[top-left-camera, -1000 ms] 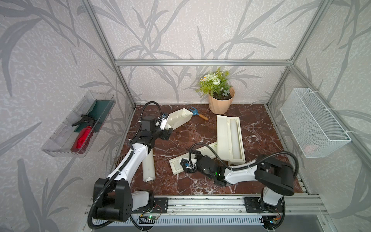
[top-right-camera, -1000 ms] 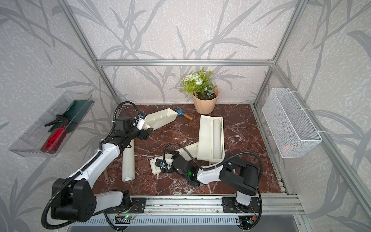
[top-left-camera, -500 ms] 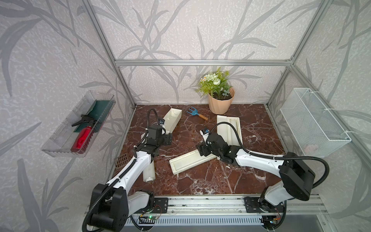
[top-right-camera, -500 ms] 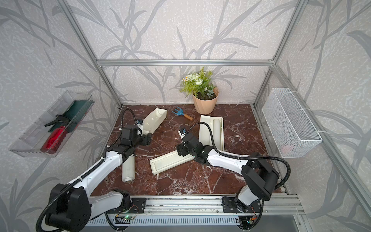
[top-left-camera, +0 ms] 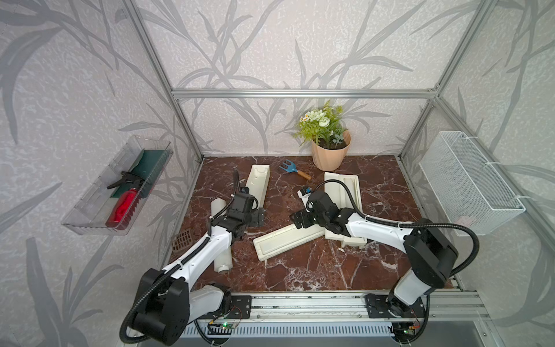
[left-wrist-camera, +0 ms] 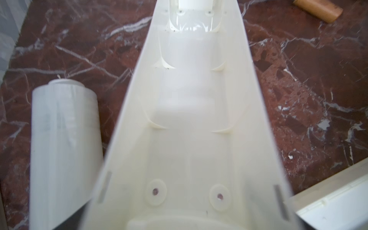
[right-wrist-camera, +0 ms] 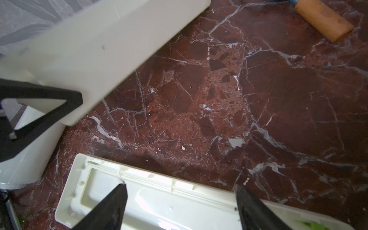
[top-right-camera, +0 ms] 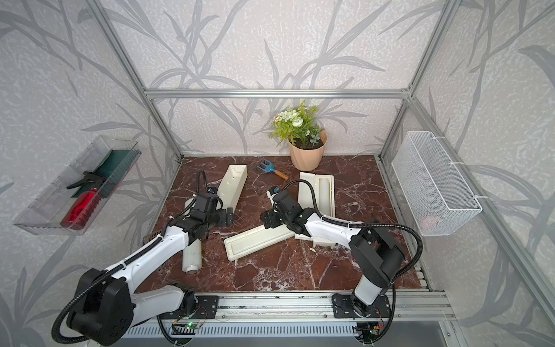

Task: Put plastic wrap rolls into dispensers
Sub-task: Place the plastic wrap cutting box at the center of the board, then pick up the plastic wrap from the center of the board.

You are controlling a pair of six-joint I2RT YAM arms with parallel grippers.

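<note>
**Right jaws wide, left jaws wide too**

Your right gripper [right-wrist-camera: 180,186] hangs with jaws spread wide and free, the loose lid [right-wrist-camera: 159,201] flat just beneath them. Behind them, under your arm, a second box [top-right-camera: 326,192] lies open. Your left gripper [top-left-camera: 257,217] sits at the open box's [left-wrist-camera: 189,119] near end; its jaws are wide open too. The roll [left-wrist-camera: 63,139] lies on the table [top-left-camera: 300,270] just beside that box.

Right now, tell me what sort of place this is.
Probably a staged robot test cell, not a real room. An aluminium frame holds leaf-patterned wall panels around a small marble-look tabletop, with a potted plant as dressing.
</note>
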